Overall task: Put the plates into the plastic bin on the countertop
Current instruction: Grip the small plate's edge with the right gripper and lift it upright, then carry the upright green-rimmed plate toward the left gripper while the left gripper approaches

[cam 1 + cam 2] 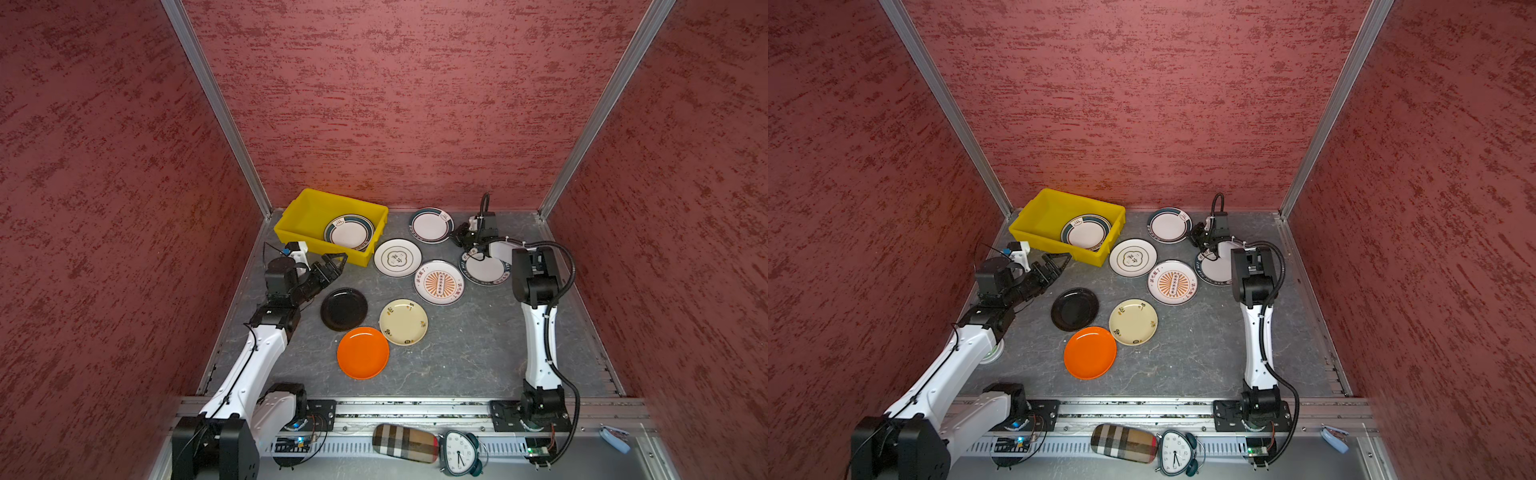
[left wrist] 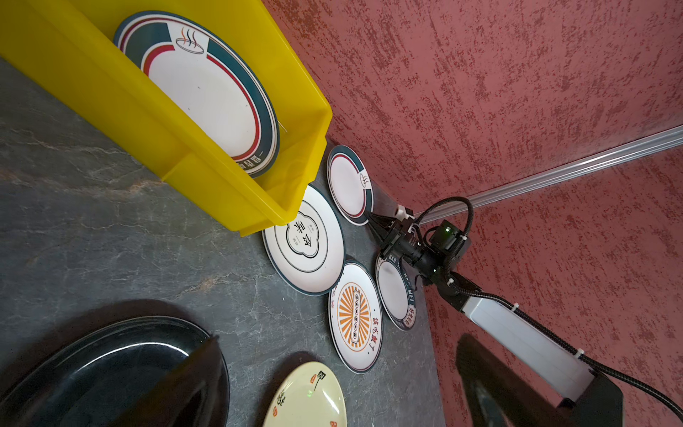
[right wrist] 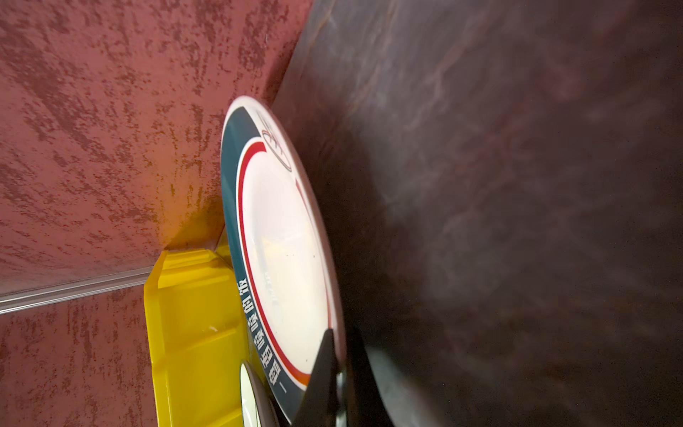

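In both top views you have one teal-rimmed plate (image 1: 349, 232) in the yellow bin (image 1: 305, 208), at least seven waiting on the countertop (image 1: 478, 353) and your left claw (image 1: 334, 266) gaping just short of the bin, while the right wrist view shows your right claw (image 3: 340, 344) pinched on the rim of the glossy white, teal-and-red-banded back plate (image 3: 284, 240), with the bin just beyond.

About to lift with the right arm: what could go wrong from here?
Right claw pinches only the rim of the back teal plate; it may slip or tilt on lifting. The bin already holds a second plate at its right end, so they could clash. Left claw hovers open by the bin's front wall: possible collision.
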